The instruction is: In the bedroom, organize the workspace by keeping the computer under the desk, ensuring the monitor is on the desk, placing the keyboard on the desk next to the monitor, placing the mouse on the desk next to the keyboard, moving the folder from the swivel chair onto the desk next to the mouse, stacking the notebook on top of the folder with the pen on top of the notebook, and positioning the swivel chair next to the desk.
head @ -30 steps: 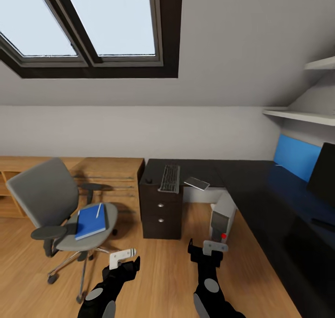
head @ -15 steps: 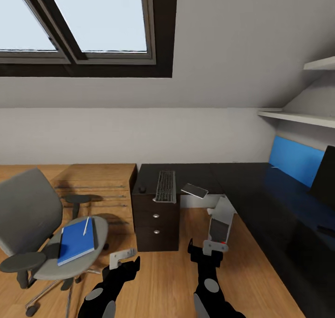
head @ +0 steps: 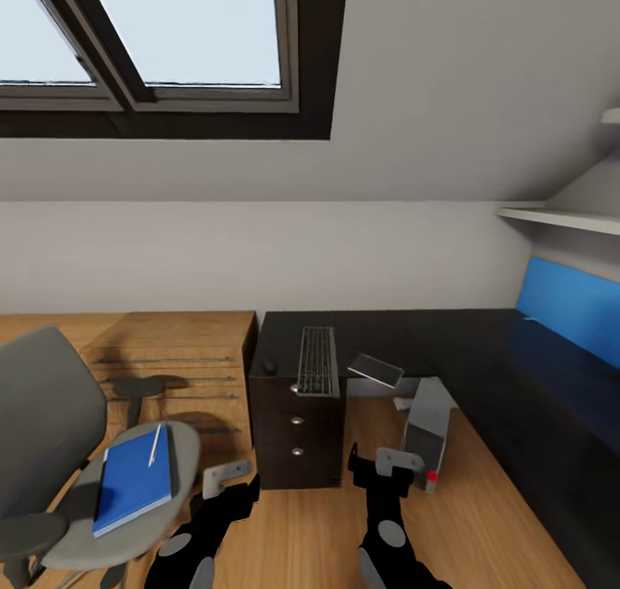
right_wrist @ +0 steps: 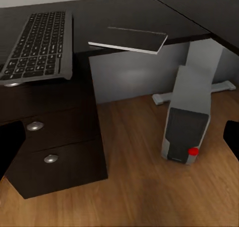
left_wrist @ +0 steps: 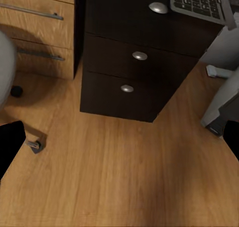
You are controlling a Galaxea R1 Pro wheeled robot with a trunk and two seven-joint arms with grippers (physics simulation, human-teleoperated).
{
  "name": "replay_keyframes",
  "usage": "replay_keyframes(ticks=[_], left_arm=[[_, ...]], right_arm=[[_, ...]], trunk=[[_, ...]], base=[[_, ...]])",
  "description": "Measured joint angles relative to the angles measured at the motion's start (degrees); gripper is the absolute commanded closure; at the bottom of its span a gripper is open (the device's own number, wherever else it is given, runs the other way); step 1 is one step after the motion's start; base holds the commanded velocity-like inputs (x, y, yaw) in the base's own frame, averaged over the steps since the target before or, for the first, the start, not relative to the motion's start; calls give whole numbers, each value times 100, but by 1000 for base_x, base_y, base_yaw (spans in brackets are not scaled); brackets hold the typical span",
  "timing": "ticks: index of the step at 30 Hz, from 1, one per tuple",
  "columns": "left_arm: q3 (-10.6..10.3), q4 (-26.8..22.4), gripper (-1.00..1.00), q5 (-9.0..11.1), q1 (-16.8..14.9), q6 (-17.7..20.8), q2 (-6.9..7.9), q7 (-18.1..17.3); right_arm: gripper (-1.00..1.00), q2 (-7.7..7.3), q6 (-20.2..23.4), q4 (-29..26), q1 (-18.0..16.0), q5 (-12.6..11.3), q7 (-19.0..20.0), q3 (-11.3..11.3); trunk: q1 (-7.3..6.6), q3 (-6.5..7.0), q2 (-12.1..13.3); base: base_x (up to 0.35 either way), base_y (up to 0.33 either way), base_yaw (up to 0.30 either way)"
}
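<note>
Desk, head view: the desk (head: 465, 339) runs black along the far wall, the keyboard (head: 317, 361) lying on the end above the drawers with the mouse (head: 269, 367) just beside it.
Chair, head view: the swivel chair (head: 52, 434) stands apart from the desk, carrying a blue folder (head: 133, 479) with the pen (head: 155, 444) on top.
Risk, head view: a thin grey slab (head: 375, 369) overhangs the desk edge above the computer (head: 428, 432); a careless arm or base move could likely tip it off.
Grippers, head view: left gripper (head: 226, 479) and right gripper (head: 398, 461) hang low over the floor, holding nothing.
Left wrist view: drawer unit (left_wrist: 134, 72) ahead; dark fingertips (left_wrist: 10, 145) stand wide apart, touching nothing.
Right wrist view: the computer stands under the desk; jaws spread wide and empty.
</note>
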Motion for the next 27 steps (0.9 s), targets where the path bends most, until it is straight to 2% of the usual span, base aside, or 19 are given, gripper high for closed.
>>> replay_keyframes(ticks=[4,7,9,10,11,12,13,14,16,17,18,19,21,24,27], left_arm=[[5,-41,-100,-1,0,1,0,0],[11,-116,-100,2,0,5,2,0],[13,-159,-100,5,0,7,5,0],[14,-179,-100,6,0,7,7,0],[15,-190,-100,7,0,8,7,0],[15,-223,-100,9,0,11,8,0],[15,-247,-100,10,0,14,8,0],[15,-295,-100,13,0,20,8,0],[15,-332,-100,14,0,27,9,-3],[13,-355,-100,18,0,35,9,-6],[10,-364,-100,20,0,41,9,-5],[3,-377,-100,22,0,49,6,-9],[-9,-392,-100,24,0,65,3,-11],[-20,-414,-100,25,0,113,-2,-15],[-29,-474,-100,25,0,143,-5,-16]], right_arm=[[-100,-5,-34,11,0,-66,136,-38],[-100,-20,-28,20,0,-265,622,-218],[-100,-24,-17,23,-1,-640,1158,-534],[-100,-20,-3,31,-4,-981,1523,-757],[-100,-18,10,41,-6,-1181,1706,-858],[-100,-16,54,82,-11,-1596,2013,-1007],[-100,-16,87,109,-14,-1825,2145,-1065],[-100,-22,157,160,-24,-2271,2333,-1149],[-100,-30,240,198,-34,-2742,2458,-1206],[-100,-38,317,213,-42,-3194,2536,-1249],[-100,-43,342,212,-45,-3423,2568,-1269],[-100,-50,370,186,-49,-3818,2611,-1299],[-100,-56,397,83,-52,-4260,2653,-1324],[-100,-60,415,-41,-54,-4555,2680,-1332],[-100,-61,423,-71,-55,-4660,2691,-1337]], trunk=[[0,0,0],[0,0,0],[0,0,0],[0,0,0],[0,0,0],[0,0,0],[0,0,0],[0,0,0],[0,0,0],[0,0,0],[0,0,0],[1,0,0],[2,0,0],[3,0,1],[3,0,1]], base=[[319,123,0],[320,122,0],[319,122,0],[319,122,0],[319,122,0],[319,122,0],[319,122,0],[319,122,0],[320,121,0],[311,110,0],[240,76,0],[192,61,0],[111,35,0],[56,18,0],[25,8,0]])
